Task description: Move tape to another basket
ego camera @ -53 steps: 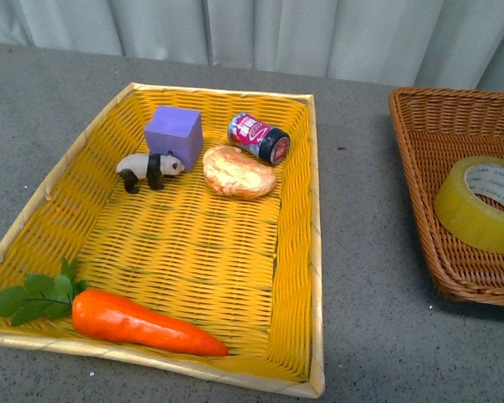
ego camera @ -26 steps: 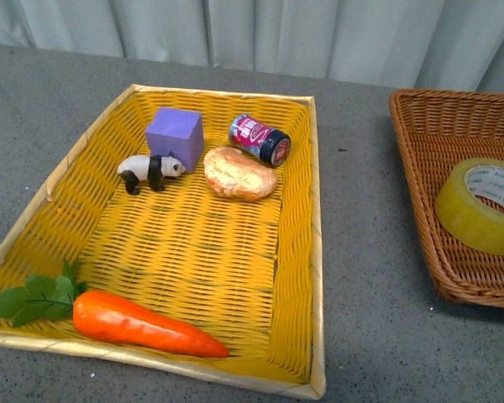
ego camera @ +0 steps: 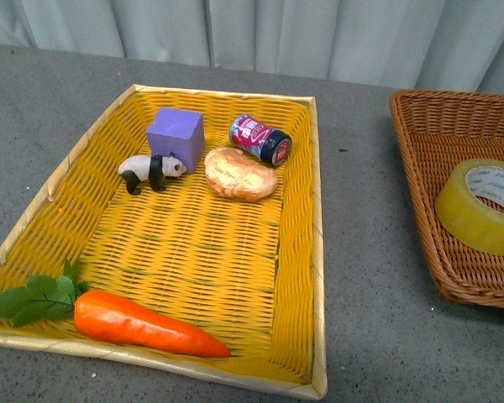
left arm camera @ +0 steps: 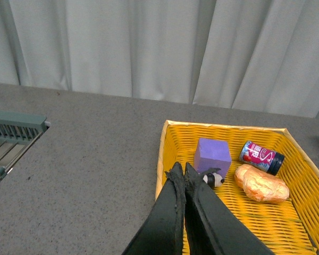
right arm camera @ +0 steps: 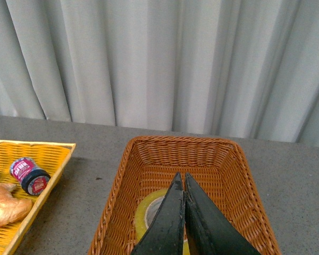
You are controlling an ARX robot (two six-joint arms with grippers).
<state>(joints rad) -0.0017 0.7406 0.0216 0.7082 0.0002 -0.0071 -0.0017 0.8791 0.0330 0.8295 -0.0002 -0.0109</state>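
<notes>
Tape (ego camera: 482, 205) is lying flat, core upward, inside the brown basket (ego camera: 437, 134), directly below the right gripper (right arm camera: 183, 183), fingers pressed together; left gripper (left arm camera: 183, 172), likewise closed, is hovering farther off.

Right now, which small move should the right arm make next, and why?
Probably open the right gripper and lower it toward the tape. Its jaws are closed and held above the roll, which lies in the brown basket and is not yet grasped. The yellow tray has free space for it.
</notes>
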